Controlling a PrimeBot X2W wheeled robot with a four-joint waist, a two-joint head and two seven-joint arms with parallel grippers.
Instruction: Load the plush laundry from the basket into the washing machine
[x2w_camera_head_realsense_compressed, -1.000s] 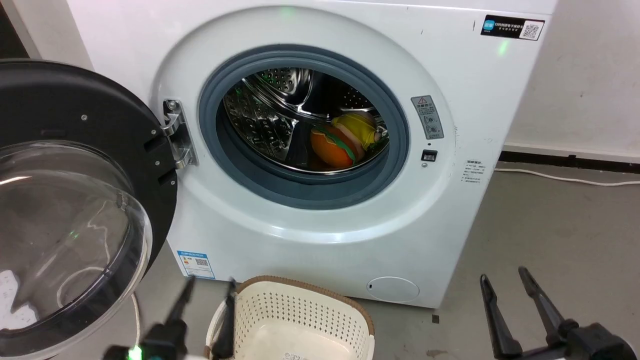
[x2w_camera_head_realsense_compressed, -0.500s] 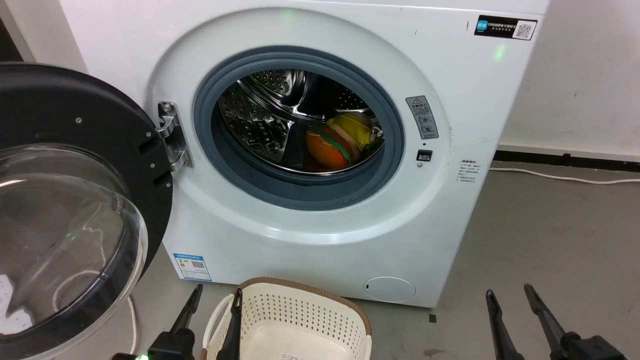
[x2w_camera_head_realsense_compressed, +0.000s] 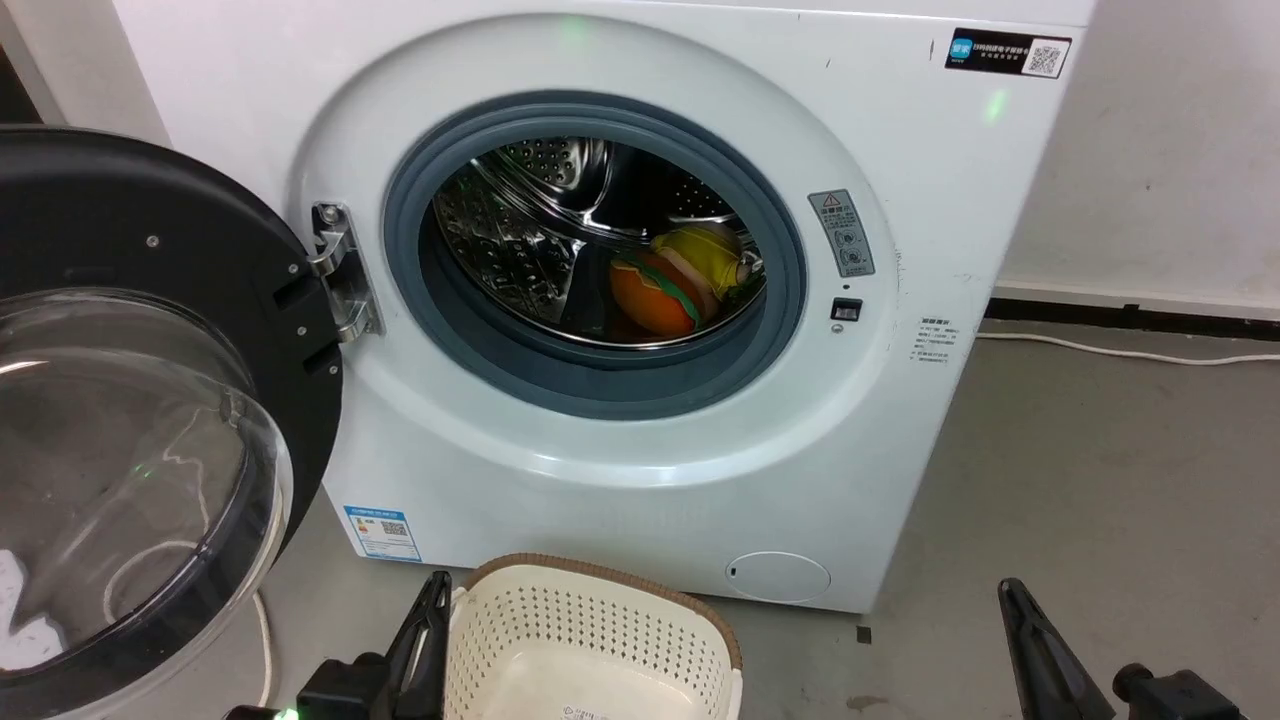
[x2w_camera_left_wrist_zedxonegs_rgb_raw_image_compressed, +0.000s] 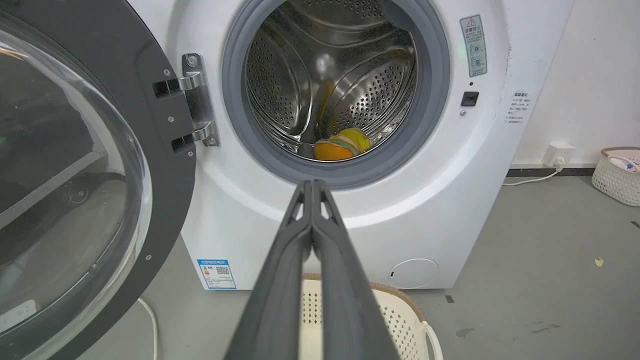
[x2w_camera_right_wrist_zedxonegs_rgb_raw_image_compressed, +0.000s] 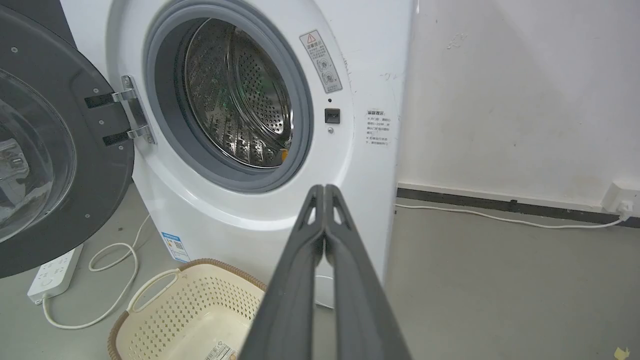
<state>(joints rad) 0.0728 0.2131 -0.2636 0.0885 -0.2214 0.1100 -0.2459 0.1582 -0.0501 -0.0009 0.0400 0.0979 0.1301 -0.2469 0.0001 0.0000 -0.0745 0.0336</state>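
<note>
The plush laundry (x2w_camera_head_realsense_compressed: 675, 280), yellow and orange with a green edge, lies inside the steel drum of the washing machine (x2w_camera_head_realsense_compressed: 600, 480), low on the right. The black-framed bubble door (x2w_camera_head_realsense_compressed: 150, 420) hangs wide open to the left. On the floor in front stands the cream basket (x2w_camera_head_realsense_compressed: 590, 640) with its brown rim, nothing inside but its label. My left gripper (x2w_camera_head_realsense_compressed: 432, 600) is shut beside the basket's left edge, holding nothing. My right gripper (x2w_camera_head_realsense_compressed: 1012, 600) is shut over bare floor at the lower right.
A white cable (x2w_camera_head_realsense_compressed: 1130, 355) runs along the floor by the back wall. A power strip (x2w_camera_right_wrist_zedxonegs_rgb_raw_image_compressed: 52, 272) with a looped cord lies under the open door. Another basket (x2w_camera_left_wrist_zedxonegs_rgb_raw_image_compressed: 617, 175) stands far right by the wall. Grey floor stretches right of the washer.
Both grippers have gone from open to shut and have sunk lower in the head view. The camera has shifted slightly; the toy, basket and door are unmoved.
</note>
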